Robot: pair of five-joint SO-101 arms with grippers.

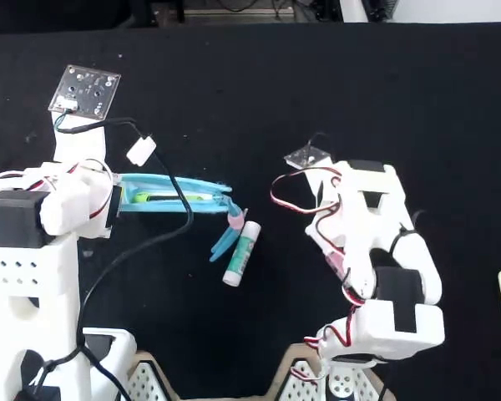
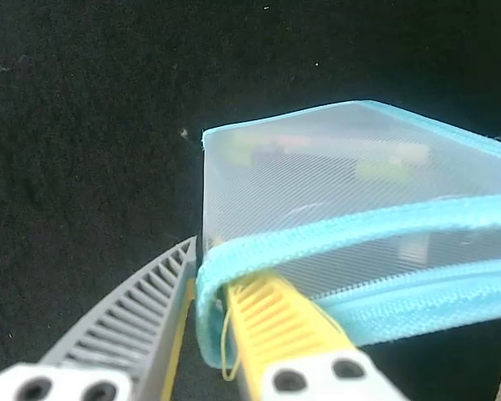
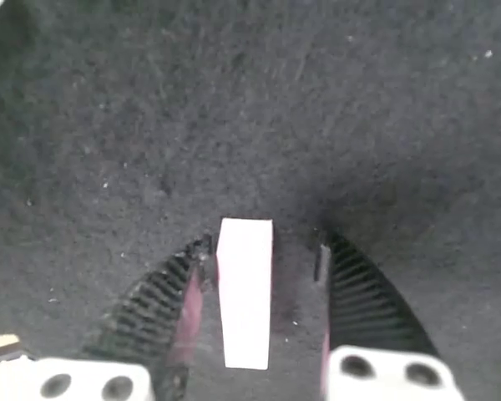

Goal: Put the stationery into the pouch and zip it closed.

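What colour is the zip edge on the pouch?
Light blue. The zip edge of the pouch shows best in the left wrist view.

Black table (image 1: 275,83) with glue stick (image 1: 242,253)

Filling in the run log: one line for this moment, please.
left gripper: shut on blue mesh pouch edge | right gripper: open around white rectangular block | green-and-white glue stick: lying outside pouch

A black, felt-like cloth covers the surface (image 1: 359,92). Beyond its far edge, a pale strip (image 1: 459,8) of the room shows.
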